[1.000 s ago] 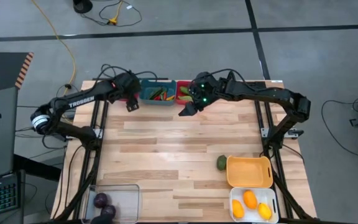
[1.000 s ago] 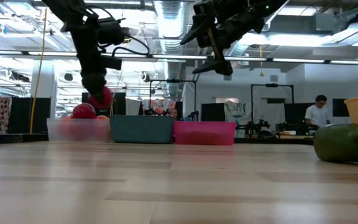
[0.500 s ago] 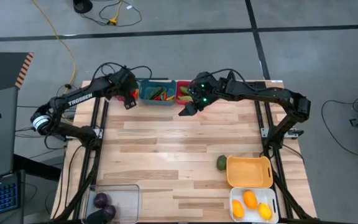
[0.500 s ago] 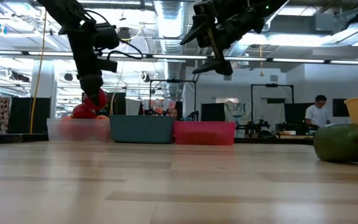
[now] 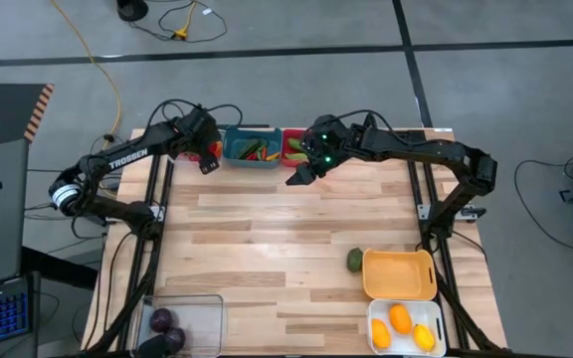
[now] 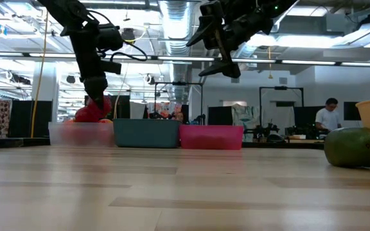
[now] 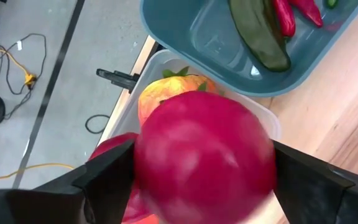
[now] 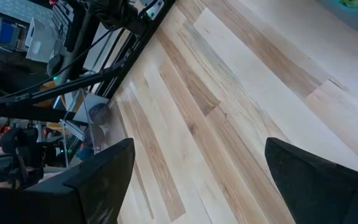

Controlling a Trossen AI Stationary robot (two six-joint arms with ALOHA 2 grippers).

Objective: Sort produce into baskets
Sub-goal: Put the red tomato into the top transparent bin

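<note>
Nearest me on the pale wood-plank table (image 5: 286, 249): clear plastic bin (image 5: 189, 320) w/ two dark purple round fruits (image 5: 167, 328), and a white bin (image 5: 407, 326) holding three smooth orange-yellow pieces (image 5: 402, 326). Just beyond that, an empty orange-yellow bin (image 5: 399, 274), rounded corners, w/ a matte green oblong fruit (image 5: 355, 261) just beside its wall.

Far edge, row of bins: pale translucent bin (image 7: 160, 65), teal bin (image 5: 251, 149) w/ long green and red veg, red bin (image 6: 211, 136).

My left gripper (image 7: 197, 165) hangs over the pale bin, fingers spread wide around a glossy round red fruit (image 7: 204, 158); can't tell if it's gripped or loose. Under it in the bin: a yellow-red fruit (image 7: 166, 93) w/ green leaf top.

My right gripper (image 5: 299, 175) hovers over bare planks near the red bin, fingers wide apart, nothing btwn them.
</note>
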